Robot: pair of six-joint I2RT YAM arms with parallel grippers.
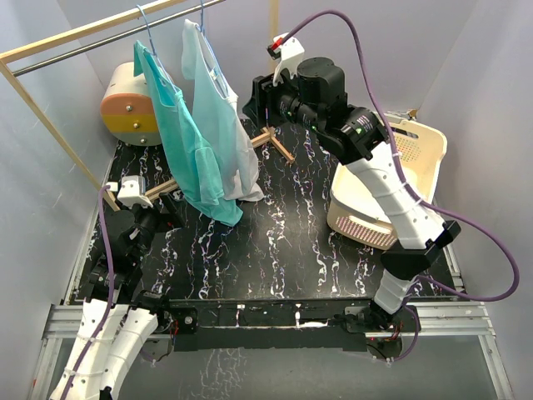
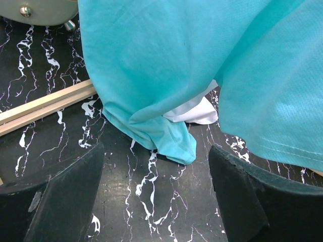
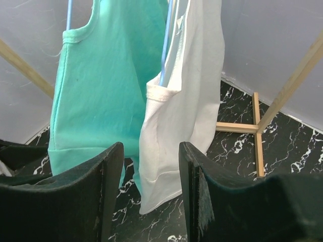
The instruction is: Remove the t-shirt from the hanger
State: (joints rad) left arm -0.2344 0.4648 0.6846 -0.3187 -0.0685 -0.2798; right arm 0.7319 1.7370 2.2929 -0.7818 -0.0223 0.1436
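Observation:
Two t-shirts hang from a metal rail (image 1: 100, 42), each on a thin blue hanger (image 1: 148, 33). The teal t-shirt (image 1: 187, 150) is on the left and the white one (image 1: 223, 117) is just to its right. The teal hem (image 2: 166, 141) rests bunched on the black marbled table, with a bit of white shirt (image 2: 199, 113) behind it. My left gripper (image 2: 156, 151) sits low and open just short of that hem, touching nothing. My right gripper (image 3: 150, 148) is raised at the back, open, facing the white t-shirt (image 3: 186, 101) and its hanger (image 3: 165, 45), with nothing between its fingers.
A cream laundry basket (image 1: 425, 158) stands at the right. The wooden rack's cross foot (image 1: 275, 142) lies behind the shirts and a wooden base bar (image 2: 45, 106) runs along the left. A cream and orange round appliance (image 1: 129, 104) sits at the back left.

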